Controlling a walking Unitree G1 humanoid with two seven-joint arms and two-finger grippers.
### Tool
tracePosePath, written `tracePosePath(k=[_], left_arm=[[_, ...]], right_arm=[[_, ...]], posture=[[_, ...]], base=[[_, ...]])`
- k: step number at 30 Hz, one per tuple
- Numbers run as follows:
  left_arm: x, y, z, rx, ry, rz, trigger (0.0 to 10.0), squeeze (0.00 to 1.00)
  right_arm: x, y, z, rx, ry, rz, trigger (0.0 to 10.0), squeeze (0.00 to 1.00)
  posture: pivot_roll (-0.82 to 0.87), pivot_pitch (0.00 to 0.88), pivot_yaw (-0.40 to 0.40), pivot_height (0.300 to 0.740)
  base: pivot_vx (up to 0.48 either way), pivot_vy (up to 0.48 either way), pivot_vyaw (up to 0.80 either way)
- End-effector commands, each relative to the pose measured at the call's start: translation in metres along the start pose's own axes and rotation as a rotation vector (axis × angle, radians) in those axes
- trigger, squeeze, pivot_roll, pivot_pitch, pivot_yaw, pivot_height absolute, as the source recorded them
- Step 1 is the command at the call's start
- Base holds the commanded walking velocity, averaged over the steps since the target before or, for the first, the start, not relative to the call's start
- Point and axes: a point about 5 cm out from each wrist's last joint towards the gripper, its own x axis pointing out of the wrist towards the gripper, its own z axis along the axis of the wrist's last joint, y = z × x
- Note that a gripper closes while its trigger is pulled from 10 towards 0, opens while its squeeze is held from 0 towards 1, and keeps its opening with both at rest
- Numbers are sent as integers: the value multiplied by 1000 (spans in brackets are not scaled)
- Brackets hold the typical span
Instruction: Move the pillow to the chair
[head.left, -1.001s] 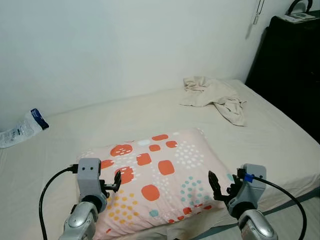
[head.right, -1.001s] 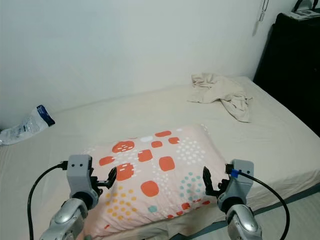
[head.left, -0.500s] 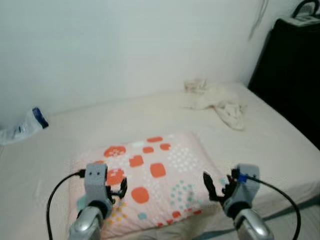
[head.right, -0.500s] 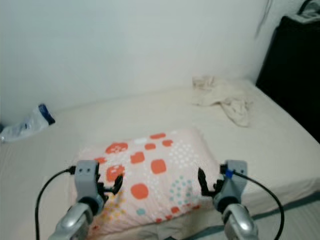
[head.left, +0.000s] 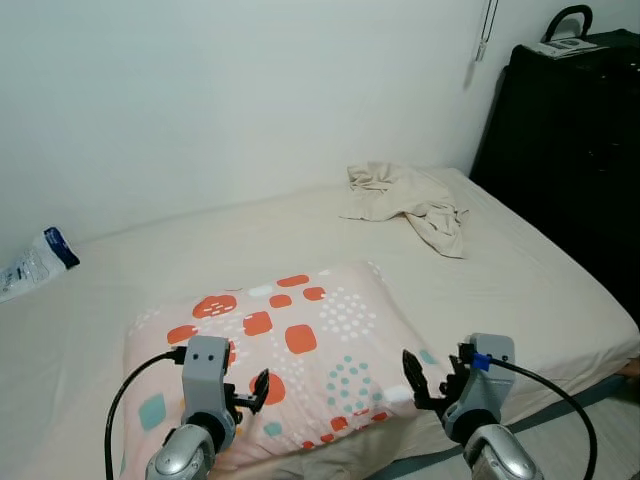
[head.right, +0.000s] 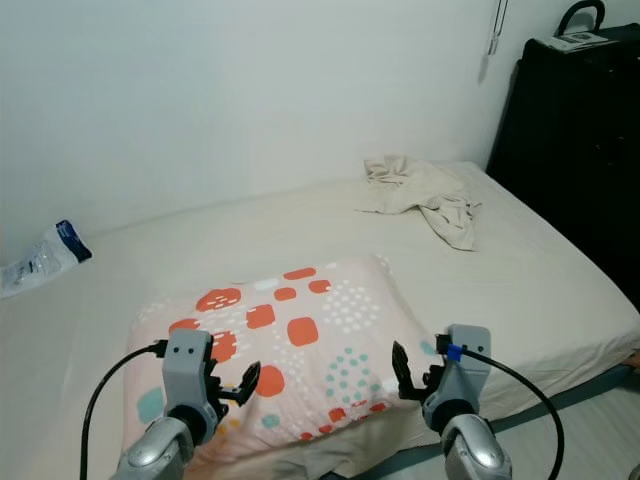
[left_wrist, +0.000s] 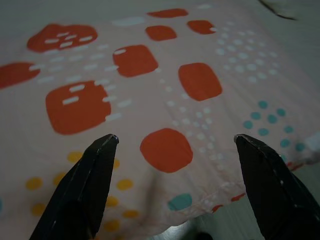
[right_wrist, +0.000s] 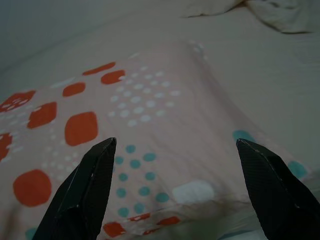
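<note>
Left tool (head.left: 248, 391) and right tool (head.left: 424, 380), both spread wide and empty, poised over the patterned pillow (head.left: 290, 345) lying flat near the bed's (head.left: 540, 290) front edge; step: approach to grasp; next: lower, pinch opposite pillow sides.

We see a cream bed (head.left: 200, 250) against a white wall (head.left: 250, 90), a crumpled beige cloth (head.left: 405, 200) near its far corner, a plastic packet (head.left: 35, 262) with a blue end at the opposite edge, and a black cabinet (head.left: 565, 150) beside the bed.
</note>
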Motion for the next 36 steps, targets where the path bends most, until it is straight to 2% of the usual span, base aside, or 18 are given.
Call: tracePosePath(k=[1,7,19,28,30,36], left_arm=[[-2,4,-3,-6,21,20,10000,0],[-1,4,-3,-2,30,17,10000,0],[-1,4,-2,0,36,12,10000,0],[0,2,0,15,37,-19,10000,0],[0,-2,1,21,32,-59,10000,0],[1,-3,1,18,32,-60,10000,0]], right_arm=[[-2,-1,-1,-13,14,-4,10000,0],[-3,1,1,-14,-3,13,10000,0],[-5,5,-1,-17,-1,40,10000,0],[-4,1,-3,-32,12,2,10000,0],[-4,-1,-3,-25,11,-10,10000,0],[-4,0,-2,-43,6,-2,10000,0]], posture=[[-132,64,57,740],[-130,66,57,740],[-130,66,64,740],[-129,66,66,740],[-131,66,66,740],[-134,66,68,740]], base=[[0,0,0],[0,0,177],[0,0,777],[0,0,775],[0,0,494],[0,0,718]])
